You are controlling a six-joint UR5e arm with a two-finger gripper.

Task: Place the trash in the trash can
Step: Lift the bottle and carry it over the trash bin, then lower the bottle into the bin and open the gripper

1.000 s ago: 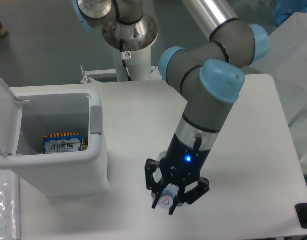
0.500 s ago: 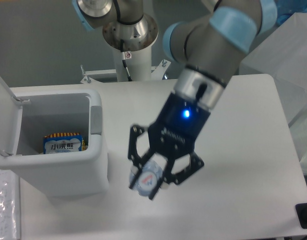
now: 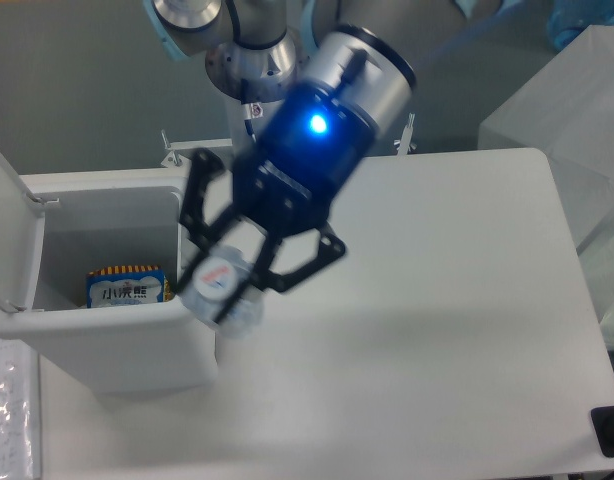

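Gripper [image 3: 225, 285] is clamped on the bottle [image 3: 223, 288], fingers either side of its body, white cap end facing cam. I've got it lifted clear of the table [image 3: 437, 330], right over the trash can [image 3: 117, 345] near-side rim by the grey latch tab [image 3: 191, 236]; that height should let it clear the wall w/o bumping. Lid [image 3: 9, 235] stands open at left. Snack packet [image 3: 127, 284] lies inside on the bin floor. Bottle label has a red mark, motion-blurred, can't read; packet print reads 小浣熊.

The end effector [image 3: 225, 283] has lifted the bottle [image 3: 223, 290] off the table and carried it left to the trash can [image 3: 192, 330] rim
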